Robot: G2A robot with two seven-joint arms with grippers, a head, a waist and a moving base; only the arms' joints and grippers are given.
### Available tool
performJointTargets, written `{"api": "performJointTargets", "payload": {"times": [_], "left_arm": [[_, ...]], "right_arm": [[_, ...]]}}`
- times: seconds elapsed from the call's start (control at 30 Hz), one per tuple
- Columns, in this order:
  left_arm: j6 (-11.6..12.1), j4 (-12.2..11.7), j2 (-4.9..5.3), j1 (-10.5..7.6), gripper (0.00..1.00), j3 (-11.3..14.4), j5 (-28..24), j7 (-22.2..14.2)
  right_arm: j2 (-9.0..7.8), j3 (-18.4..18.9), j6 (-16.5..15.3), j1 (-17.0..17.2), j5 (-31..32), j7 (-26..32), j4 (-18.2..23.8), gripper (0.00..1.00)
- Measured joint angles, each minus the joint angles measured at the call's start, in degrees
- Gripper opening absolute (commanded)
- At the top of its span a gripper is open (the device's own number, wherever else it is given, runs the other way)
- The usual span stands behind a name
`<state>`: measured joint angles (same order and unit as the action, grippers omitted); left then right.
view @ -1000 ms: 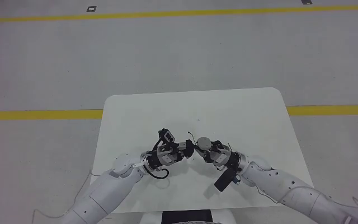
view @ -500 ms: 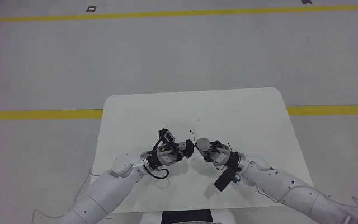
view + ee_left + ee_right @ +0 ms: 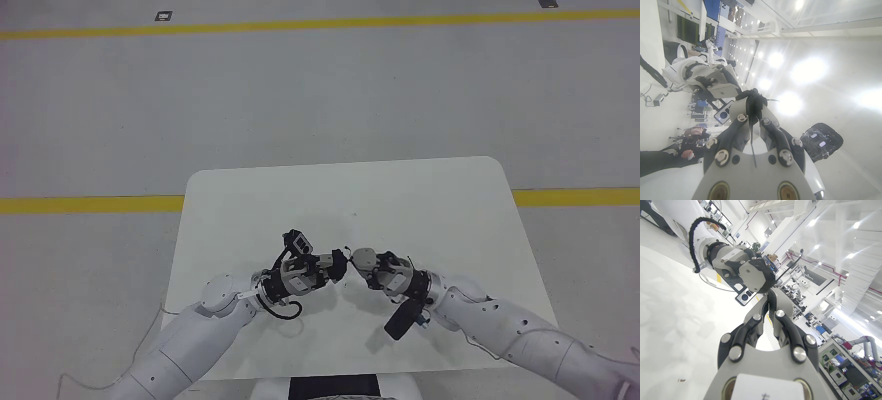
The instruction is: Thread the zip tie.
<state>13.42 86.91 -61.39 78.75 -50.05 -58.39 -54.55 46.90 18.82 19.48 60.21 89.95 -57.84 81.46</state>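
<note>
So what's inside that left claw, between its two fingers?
A thin black zip tie, pinched in the shut left gripper, its tail pointing back toward the wrist. Its front end is hidden behind the black pads.

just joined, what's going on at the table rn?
Both arms meet tip to tip over the white table. The left gripper is shut on a black zip tie, whose strap runs back through it. The right gripper is closed at the same spot, apparently pinching the tie. Whether it is threaded cannot be told.
</note>
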Motion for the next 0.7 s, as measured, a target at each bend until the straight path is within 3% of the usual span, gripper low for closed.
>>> {"api": "performJointTargets", "payload": {"times": [0.7], "left_arm": [[0.0, 0.0, 0.0, 0.0, 0.0, 0.0, 0.0, 0.0]], "right_arm": [[-1.32, -6.7, 0.0, -3.3, 0.0, 4.6, -1.6, 0.0]]}}
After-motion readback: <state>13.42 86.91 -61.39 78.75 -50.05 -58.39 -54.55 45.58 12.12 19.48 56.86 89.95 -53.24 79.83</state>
